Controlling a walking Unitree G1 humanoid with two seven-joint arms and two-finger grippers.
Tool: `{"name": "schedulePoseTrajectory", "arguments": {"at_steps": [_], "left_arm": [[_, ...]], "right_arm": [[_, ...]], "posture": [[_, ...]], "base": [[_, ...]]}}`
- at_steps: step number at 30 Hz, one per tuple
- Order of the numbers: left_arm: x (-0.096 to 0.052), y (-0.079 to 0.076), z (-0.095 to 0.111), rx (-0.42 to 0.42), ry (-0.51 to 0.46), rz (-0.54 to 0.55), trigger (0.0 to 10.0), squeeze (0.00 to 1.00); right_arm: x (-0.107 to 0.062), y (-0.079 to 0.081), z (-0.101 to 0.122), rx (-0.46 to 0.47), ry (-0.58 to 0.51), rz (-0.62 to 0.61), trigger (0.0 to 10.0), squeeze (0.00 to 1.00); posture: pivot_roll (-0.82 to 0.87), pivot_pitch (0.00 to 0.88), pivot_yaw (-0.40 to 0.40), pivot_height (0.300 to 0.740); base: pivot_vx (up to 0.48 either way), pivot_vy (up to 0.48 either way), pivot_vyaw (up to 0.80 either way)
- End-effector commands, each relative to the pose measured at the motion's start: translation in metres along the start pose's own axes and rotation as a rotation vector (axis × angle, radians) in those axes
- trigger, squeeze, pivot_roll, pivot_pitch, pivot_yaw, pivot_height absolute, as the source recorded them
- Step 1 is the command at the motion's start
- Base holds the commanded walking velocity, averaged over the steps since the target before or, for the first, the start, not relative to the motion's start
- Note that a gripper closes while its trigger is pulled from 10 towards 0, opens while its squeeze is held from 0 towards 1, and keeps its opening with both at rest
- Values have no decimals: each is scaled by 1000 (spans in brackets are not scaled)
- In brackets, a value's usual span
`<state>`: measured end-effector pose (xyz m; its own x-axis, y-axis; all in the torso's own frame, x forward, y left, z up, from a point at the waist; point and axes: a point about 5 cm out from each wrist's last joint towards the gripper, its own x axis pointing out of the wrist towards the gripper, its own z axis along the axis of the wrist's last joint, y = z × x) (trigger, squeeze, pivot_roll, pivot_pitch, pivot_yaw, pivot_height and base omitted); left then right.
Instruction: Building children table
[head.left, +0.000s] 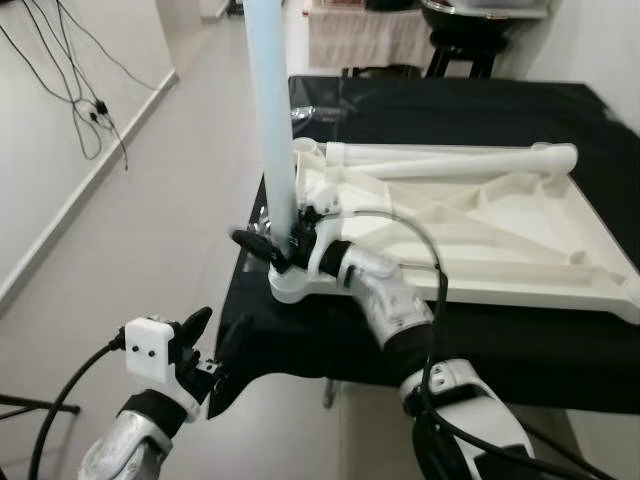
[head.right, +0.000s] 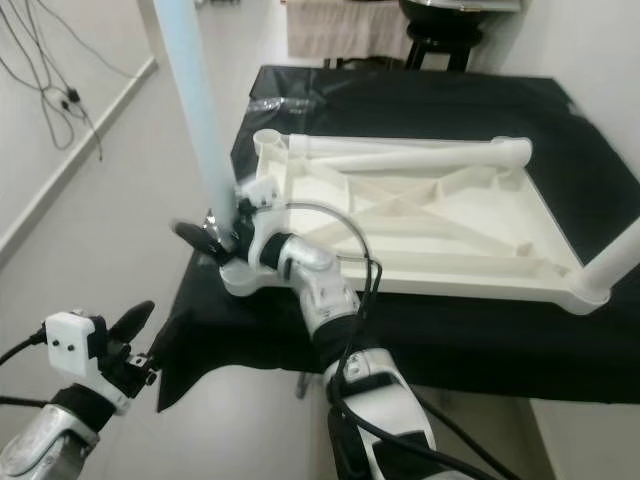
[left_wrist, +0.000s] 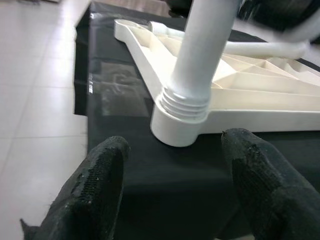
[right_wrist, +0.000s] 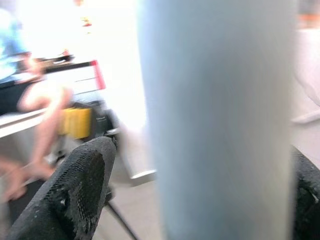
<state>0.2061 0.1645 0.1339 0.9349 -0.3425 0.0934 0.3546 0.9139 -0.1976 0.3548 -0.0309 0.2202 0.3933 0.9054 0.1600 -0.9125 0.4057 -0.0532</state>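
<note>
Low in the left eye view, the left gripper (head.left: 213, 352) hangs open beside the black-covered table (head.left: 500, 340). On it lies the white tabletop (head.left: 470, 235), upside down. Its near corner socket holds the upright leg (head.left: 272, 130), flanked by the right gripper's open fingers.

Left wrist view: spread fingers (left_wrist: 97, 192) face the threaded socket (left_wrist: 180, 120).

Right wrist view: fingers (right_wrist: 75, 190) flank the leg closely.

Right arm reaching forward and left across body, silver forearm angled up, wrist bent. Right pincer (head.left: 275, 245) closing around upright pale leg (head.left: 270, 110), black fingers (right_wrist: 75, 190) sitting either side of it. Left arm hanging low, forearm raised slightly. Left pincer (head.left: 215, 352) holding nothing, fingers (left_wrist: 95, 190) spreading wide apart, pointing forward.
</note>
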Motion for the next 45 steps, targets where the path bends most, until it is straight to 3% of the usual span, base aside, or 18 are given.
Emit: {"name": "schedulePoseTrajectory", "arguments": {"at_steps": [1, 9, 10, 11, 12, 22, 24, 27, 28, 29, 32, 33, 35, 39, 40, 41, 42, 45], "left_arm": [[-2, 1, -5, -2, 35, -13, 10000, 0], [-1, -3, -8, 21, 50, -84, 10000, 0], [-1, -3, -9, 22, 52, -89, 10000, 0], [-1, -3, -9, 22, 52, -89, 10000, 0], [-1, -3, -9, 22, 54, -90, 10000, 0], [-2, -3, -11, 19, 65, -91, 10000, 0], [-3, -3, -10, 20, 63, -88, 10000, 0], [-4, -3, -9, 20, 60, -84, 10000, 0], [-6, -1, -7, 20, 56, -77, 10000, 0], [-7, 0, -5, 19, 52, -72, 10000, 0], [-7, 0, -5, 19, 52, -72, 10000, 0], [-8, 1, -4, 18, 50, -69, 10000, 0], [-6, 2, -3, 16, 57, -79, 10000, 0], [-5, 2, -4, 14, 60, -83, 10000, 0], [-4, 2, -4, 17, 60, -78, 10000, 0], [-4, 2, -4, 17, 60, -78, 10000, 0], [-4, 3, -4, 20, 54, -67, 10000, 0], [-4, 3, -5, 22, 48, -54, 10000, 0]], "right_arm": [[-2, 3, -8, 32, 26, 41, 10000, 0], [-11, -8, -10, -2, 139, 225, 10000, 0], [-10, -12, -11, 3, 161, 216, 3529, 0], [-10, -12, -11, 3, 161, 216, 3529, 0], [-8, -15, -15, 8, 185, 202, 0, 0], [-15, -19, -22, 35, 208, 221, 0, 0], [-38, -27, -31, -26, 242, 111, 0, 0], [-46, -28, -39, -41, 275, 9, 0, 0], [-46, -26, -53, -37, 284, -420, 0, 0], [-57, -9, -69, 31, 319, -717, 0, 0], [-57, -9, -69, 31, 319, -717, 0, 0], [-56, 21, -81, 98, 345, -702, 0, 0], [-45, 42, -89, 112, 334, -586, 0, 0], [-39, 41, -87, 67, 317, -536, 0, 0], [-28, 29, -81, 16, 300, -501, 10000, 0], [-28, 29, -81, 16, 300, -501, 10000, 0], [-22, 25, -75, 13, 273, -438, 10000, 1000], [-12, 22, -64, 26, 218, -309, 10000, 1000]], "posture": [[91, 103, -18, 740], [94, 89, -18, 740], [95, 83, -17, 740], [95, 83, -17, 740], [94, 84, -15, 740], [73, 89, -3, 740], [61, 110, -16, 740], [58, 114, -17, 740], [32, 133, -2, 740], [6, 146, 22, 740], [6, 146, 22, 740], [5, 147, 28, 740], [12, 130, 34, 740], [26, 134, 23, 740], [35, 128, 17, 740], [35, 128, 17, 740], [42, 126, 13, 740], [44, 122, 10, 740]], "base": [[0, 0, 0], [0, 0, 0], [0, 0, 0], [0, 0, 0], [0, 0, 0], [0, 0, 0], [0, 0, 0], [0, 0, 0], [0, 0, 0], [0, 0, 0], [0, 0, 0], [0, 0, 0], [0, 0, 0], [0, 0, 0], [0, 0, 0], [0, 0, 0], [0, 0, 0], [0, 0, 0]]}}
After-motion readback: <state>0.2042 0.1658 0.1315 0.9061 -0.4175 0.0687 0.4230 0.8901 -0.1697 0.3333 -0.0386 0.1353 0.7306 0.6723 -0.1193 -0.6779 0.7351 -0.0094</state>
